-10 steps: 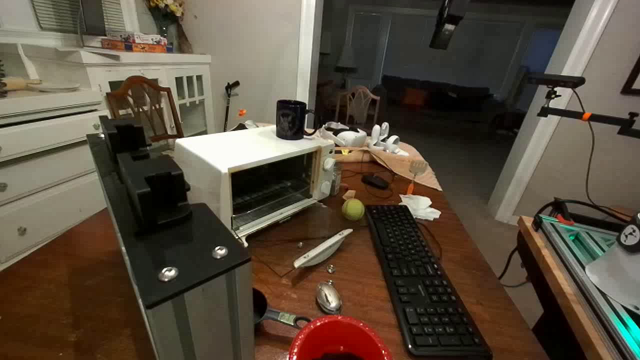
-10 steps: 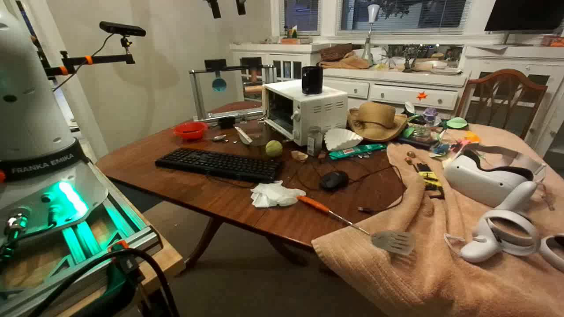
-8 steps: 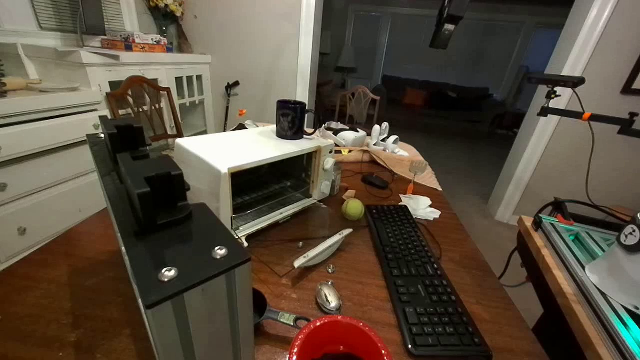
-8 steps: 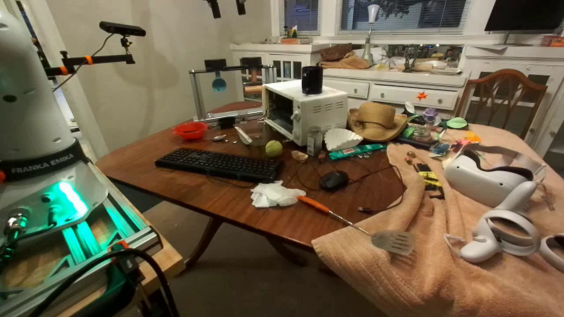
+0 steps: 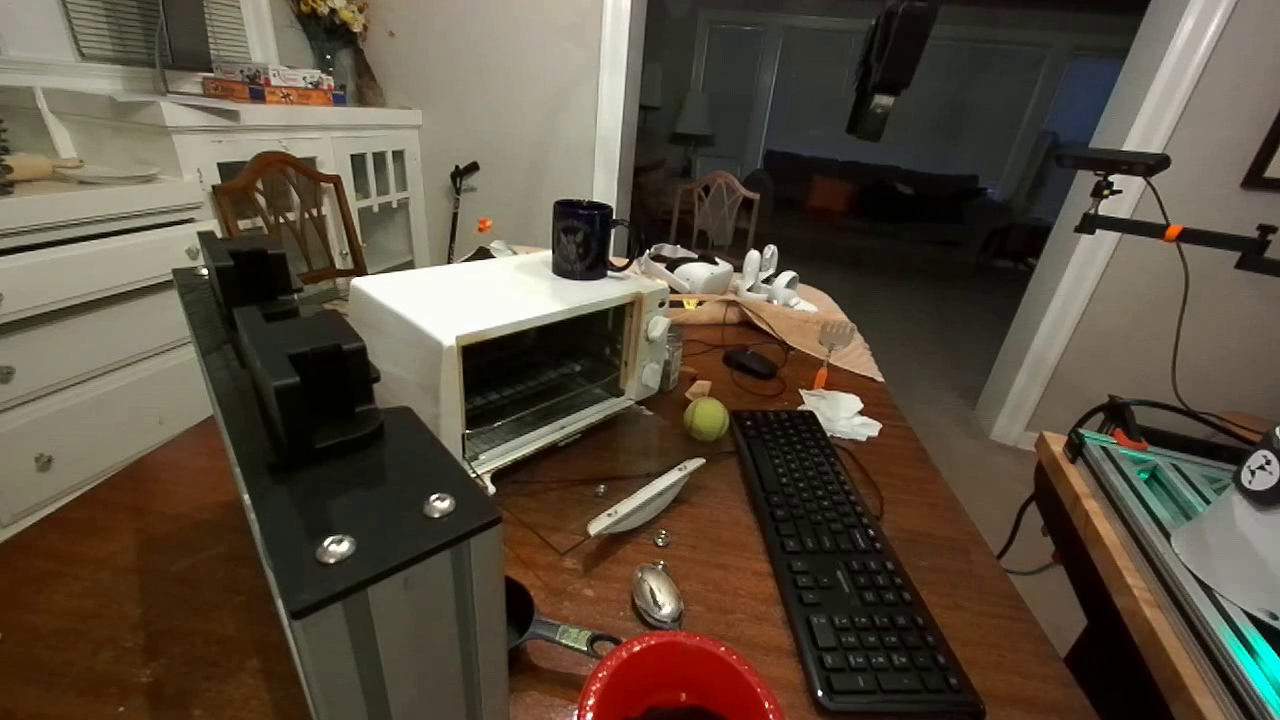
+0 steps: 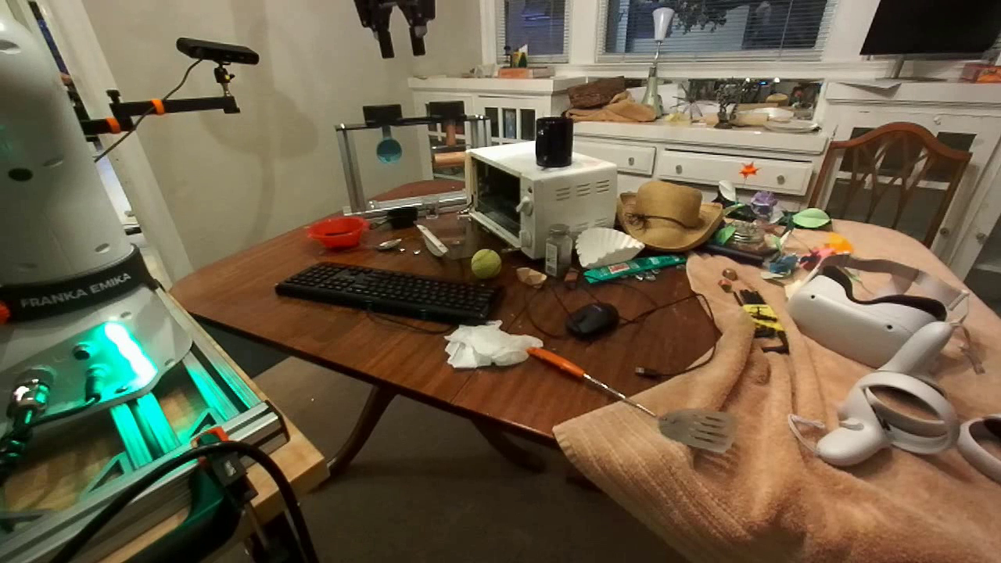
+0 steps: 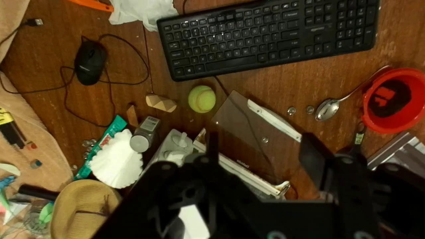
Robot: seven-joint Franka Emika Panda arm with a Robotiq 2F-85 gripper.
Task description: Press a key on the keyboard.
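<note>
The long black keyboard (image 5: 850, 570) lies flat on the wooden table, seen in both exterior views (image 6: 387, 291). In the wrist view the keyboard (image 7: 265, 38) runs across the top, all its key rows uncovered. My gripper (image 6: 402, 51) hangs high in the air, pointing down, well above the table. It also shows at the top of an exterior view (image 5: 868, 118). In the wrist view my gripper (image 7: 259, 142) has its two black fingers apart with nothing between them. The oven's front edge and bare table show below the gap. Nothing touches the keyboard.
A white oven (image 5: 500, 300) with a dark mug (image 5: 582, 240) on top stands beside the keyboard. A tennis ball (image 7: 202, 99), mouse (image 7: 90, 62), white paper (image 7: 142, 11), spoon (image 7: 328, 109) and red bowl (image 7: 375, 124) lie around it. A black-topped stand (image 5: 400, 540) rises behind.
My gripper has come down in both exterior views, so more of it shows. Its fingers look somewhat closer together than before. The keyboard and other objects have not moved.
</note>
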